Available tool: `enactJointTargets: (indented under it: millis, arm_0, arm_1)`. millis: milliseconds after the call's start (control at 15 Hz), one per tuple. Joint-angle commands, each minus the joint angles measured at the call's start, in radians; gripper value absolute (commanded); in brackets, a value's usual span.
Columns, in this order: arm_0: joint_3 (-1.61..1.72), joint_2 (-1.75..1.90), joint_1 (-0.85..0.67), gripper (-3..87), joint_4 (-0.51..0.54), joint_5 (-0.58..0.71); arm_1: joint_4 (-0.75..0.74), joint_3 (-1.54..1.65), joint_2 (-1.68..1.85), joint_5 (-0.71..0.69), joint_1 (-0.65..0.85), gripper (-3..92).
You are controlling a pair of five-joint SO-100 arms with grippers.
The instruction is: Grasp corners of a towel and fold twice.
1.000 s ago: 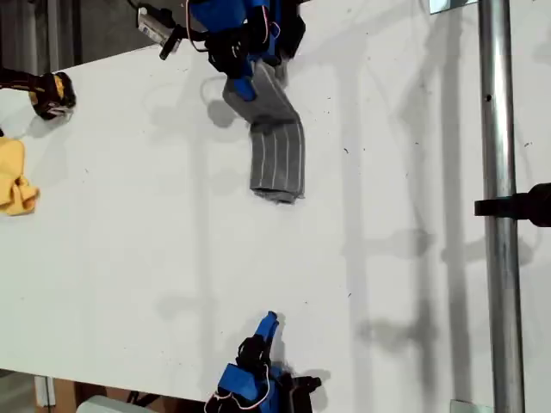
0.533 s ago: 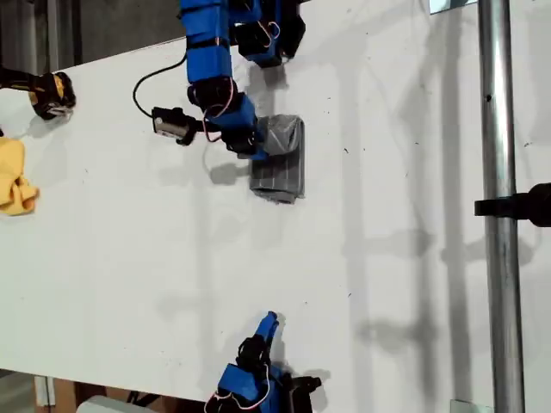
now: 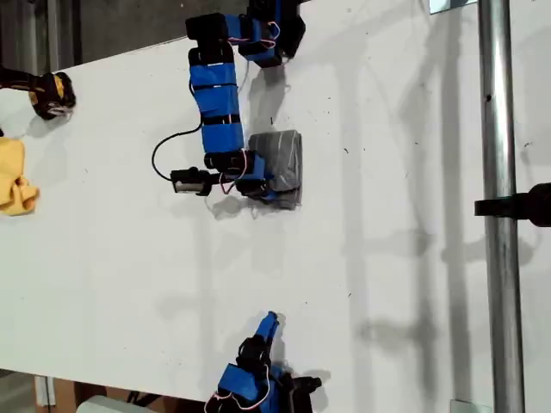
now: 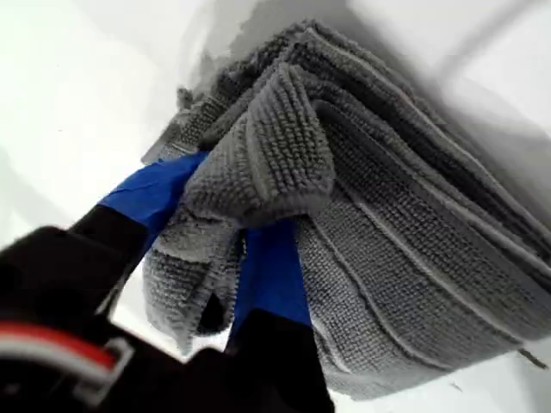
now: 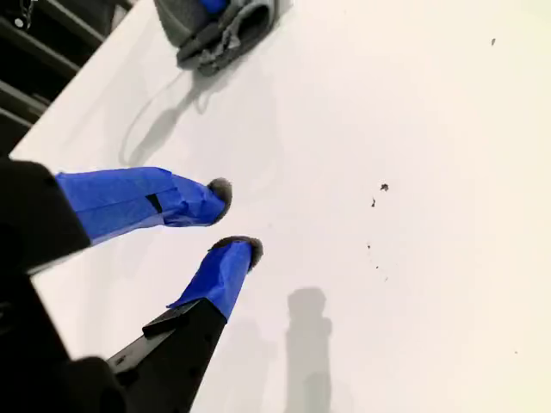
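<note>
The dark grey towel point(image 3: 280, 165) of looped, ribbed cloth with thin pale stripes lies folded into a thick, compact rectangle on the flat white counter point(image 3: 387, 258), in the upper middle of the exterior view. My first gripper point(image 3: 258, 188) reaches down to the edge of the bundle nearest the exterior view's bottom. Its blue-taped fingers point(image 4: 267, 275) are opening around a rounded fold of the towel point(image 4: 387, 224), and the soft pile bulges over them. Only the first wrist view shows this texture and the stacked layers of the fold; in the exterior view the towel looks like a smooth grey block.

My second gripper point(image 3: 267, 327) waits at the bottom edge of the exterior view, well apart from the towel. Its fingers point(image 5: 219, 275) stand a little apart and hold nothing, each with a small grey fuzzy tip. The second wrist view shows small dark specks on the counter.

At the exterior view's left edge lies a crumpled yellow cloth point(image 3: 15, 176).
</note>
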Motion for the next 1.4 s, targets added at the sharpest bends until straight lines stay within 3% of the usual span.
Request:
enactJointTargets:
  millis: [0,133,267,533,733,867,1133,1267,1333]
  arm_0:
    - [-0.028,0.008,0.012,9.1,-0.018,-0.029]
    - [-0.026,0.008,0.008,9.2,-0.028,-0.025]
    - [-0.026,0.008,0.006,9.1,-0.034,-0.023]
    - [-0.031,0.008,0.018,8.9,-0.035,-0.028]
    - [-0.028,0.008,0.029,8.9,-0.034,-0.037]
    - [-0.038,0.008,0.028,8.9,-0.032,-0.028]
    - [-0.049,0.008,-0.017,0.4,0.003,0.046]
    - [-0.034,0.008,-0.067,-1.4,0.020,0.061]
    - [-0.018,0.008,-0.078,-1.4,0.002,0.110]
  arm_1:
    - [0.149,-0.006,0.149,0.009,0.018,16.8]
    - [0.261,0.025,0.311,0.014,0.009,16.7]
    - [0.276,0.003,0.416,-0.014,-0.009,16.7]
    - [0.183,-0.110,0.311,-0.103,-0.003,16.7]
    - [-0.041,0.006,0.436,-0.172,0.026,16.5]
    - [-0.028,0.152,0.658,-0.192,0.066,3.4]
    - [-0.135,0.813,1.563,-0.209,0.061,-0.1]
    - [-0.061,1.209,2.062,-0.103,0.035,-0.1]
    - [-0.015,1.218,2.023,-0.071,0.011,-0.1]
